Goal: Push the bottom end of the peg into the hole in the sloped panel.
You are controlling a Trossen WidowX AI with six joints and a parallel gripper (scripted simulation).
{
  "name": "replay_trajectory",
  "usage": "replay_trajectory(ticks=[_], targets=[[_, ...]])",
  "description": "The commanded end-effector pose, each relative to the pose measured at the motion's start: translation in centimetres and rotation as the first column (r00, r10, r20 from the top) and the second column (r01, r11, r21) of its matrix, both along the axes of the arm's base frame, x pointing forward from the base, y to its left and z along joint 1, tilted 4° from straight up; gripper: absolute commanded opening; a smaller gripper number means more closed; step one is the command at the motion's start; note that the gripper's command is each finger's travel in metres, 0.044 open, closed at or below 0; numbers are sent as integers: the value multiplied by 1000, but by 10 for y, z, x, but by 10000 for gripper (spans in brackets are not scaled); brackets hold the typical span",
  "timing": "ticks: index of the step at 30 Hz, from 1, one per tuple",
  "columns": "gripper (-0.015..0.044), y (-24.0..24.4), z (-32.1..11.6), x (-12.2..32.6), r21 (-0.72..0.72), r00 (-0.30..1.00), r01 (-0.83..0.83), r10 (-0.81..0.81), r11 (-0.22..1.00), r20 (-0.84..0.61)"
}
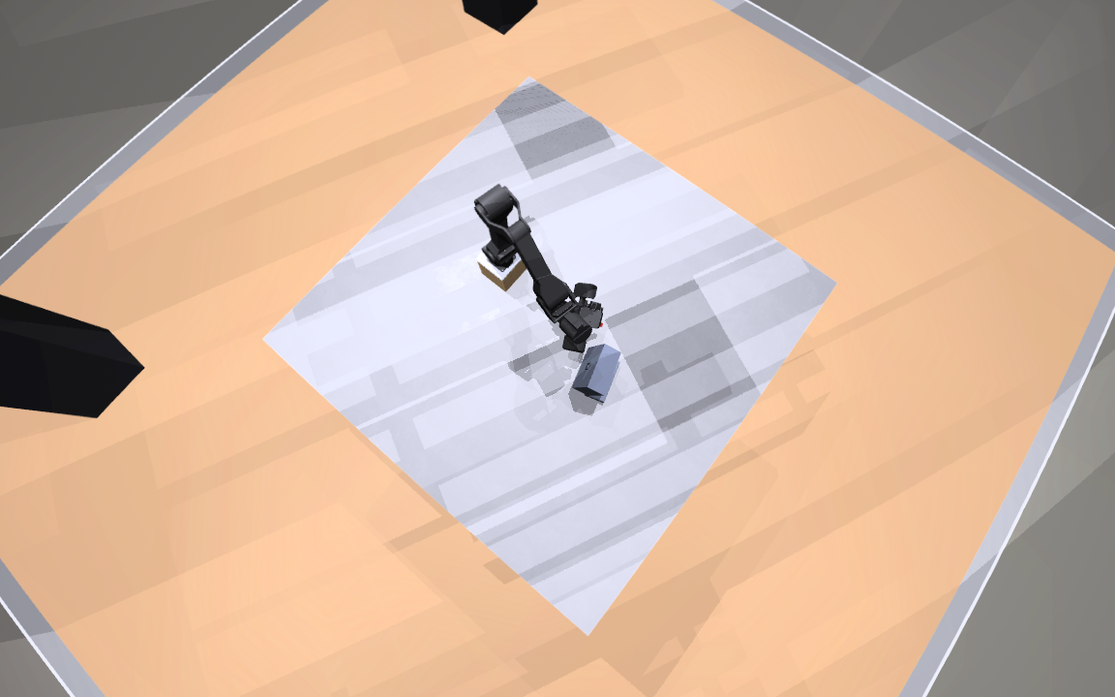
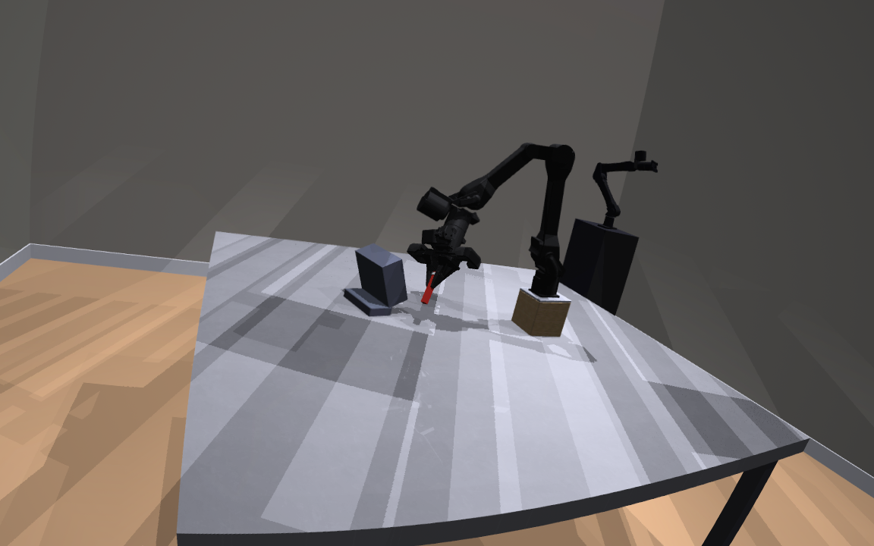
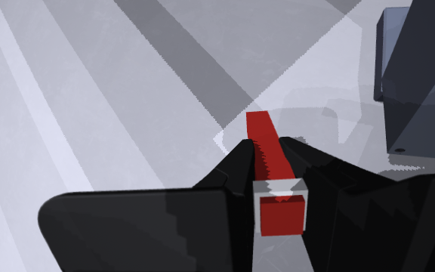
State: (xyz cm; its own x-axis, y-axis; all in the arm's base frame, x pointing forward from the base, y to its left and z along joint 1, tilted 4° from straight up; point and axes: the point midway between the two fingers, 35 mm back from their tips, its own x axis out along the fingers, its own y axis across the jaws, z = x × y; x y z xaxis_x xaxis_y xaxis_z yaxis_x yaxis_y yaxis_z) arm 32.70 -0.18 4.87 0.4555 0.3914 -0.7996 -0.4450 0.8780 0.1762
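Note:
A red square peg [image 2: 426,293] [image 3: 263,130] with a pale band near its top is held tilted, its bottom end pointing down and out beyond the fingertips. My gripper [image 2: 431,279] [image 3: 265,148] is shut on the peg and holds it above the table, a short way from the panel. The blue-grey sloped panel [image 1: 603,371] [image 2: 378,277] [image 3: 418,128] stands beside the peg, at the right edge of the wrist view. A small dark oval shows near its lower edge there, and small dark marks show in the top view. I cannot tell which is the hole.
The panel's low foot [image 2: 366,303] reaches out on its far side from the gripper. The arm's base stands on a wooden block [image 1: 505,277] [image 2: 540,315]. Another arm on a black pedestal [image 2: 599,261] stands behind the table [image 2: 495,434]. Striped shadows cross the tabletop.

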Motion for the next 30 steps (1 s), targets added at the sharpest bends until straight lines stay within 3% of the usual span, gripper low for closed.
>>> replay_trajectory(ticks=[1, 30], targets=[[0, -3, -3, -4, 12, 1000, 4, -4, 1000, 6], [0, -35, 0, -7, 65, 990, 55, -62, 996, 123]])
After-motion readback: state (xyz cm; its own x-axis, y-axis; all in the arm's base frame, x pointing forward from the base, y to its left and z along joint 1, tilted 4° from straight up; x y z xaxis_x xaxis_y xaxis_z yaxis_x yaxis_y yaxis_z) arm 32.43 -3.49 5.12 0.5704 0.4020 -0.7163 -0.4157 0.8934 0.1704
